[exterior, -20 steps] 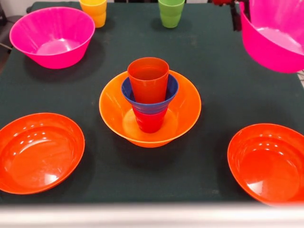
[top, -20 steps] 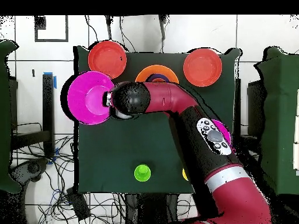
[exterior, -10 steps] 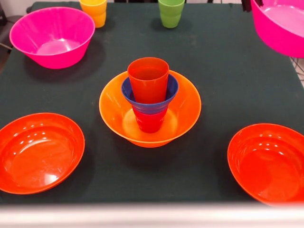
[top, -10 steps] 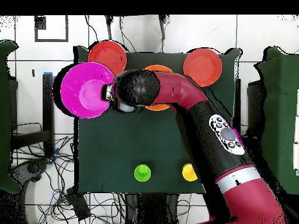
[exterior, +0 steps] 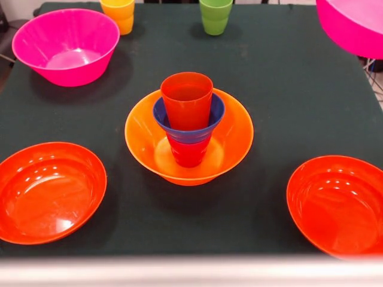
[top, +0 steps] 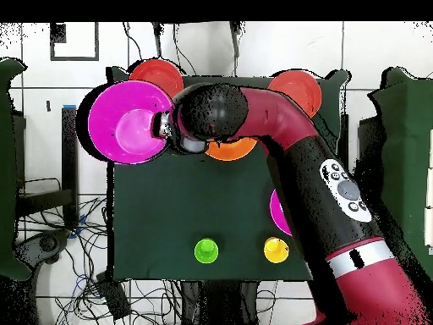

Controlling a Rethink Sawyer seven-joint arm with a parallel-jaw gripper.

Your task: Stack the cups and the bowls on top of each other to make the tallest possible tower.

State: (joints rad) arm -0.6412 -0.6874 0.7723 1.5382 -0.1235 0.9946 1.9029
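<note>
The tower stands mid-table: a large orange bowl (exterior: 149, 140) holds a red cup (exterior: 189, 153), a small blue bowl (exterior: 163, 122) and an orange cup (exterior: 187, 98) on top. In the overhead view the arm covers most of it, leaving only part of the orange bowl (top: 230, 153). My gripper (top: 165, 135) is shut on the rim of a large pink bowl (top: 127, 118), held in the air right of the tower; this bowl (exterior: 353, 27) shows at the front view's top right corner. A second pink bowl (exterior: 67, 45) rests at the back left.
Two shallow red-orange bowls (exterior: 51, 191) (exterior: 338, 203) lie at the front corners. A yellow cup (exterior: 118, 14) and a green cup (exterior: 215, 15) stand at the far edge. The dark mat ends close behind them.
The held pink bowl has risen and drifted further toward the front view's top right corner. The arm has swung over the tower in the overhead view. Everything on the table has stayed put.
</note>
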